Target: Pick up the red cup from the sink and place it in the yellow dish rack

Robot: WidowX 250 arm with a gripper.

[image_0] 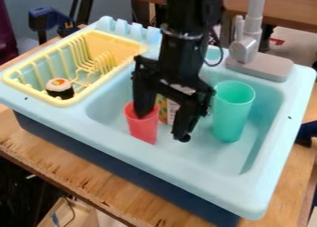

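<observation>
The black gripper (pixel 165 126) hangs open over the middle of the light blue sink (pixel 213 162). Its left finger dips into the mouth of a red cup (pixel 144 130), while the right finger stands apart from the cup, on its right side. Behind the gripper, partly hidden by it, is a can-like item with a patterned label (pixel 163 110). A taller teal cup (pixel 231 112) stands upright to the right of the gripper.
A yellow dish rack (pixel 38 52) with a sushi-like toy (pixel 59 88) inside occupies the sink unit's left side. The grey faucet (pixel 246 47) rises at the back right. The wooden table (pixel 74 165) extends along the front.
</observation>
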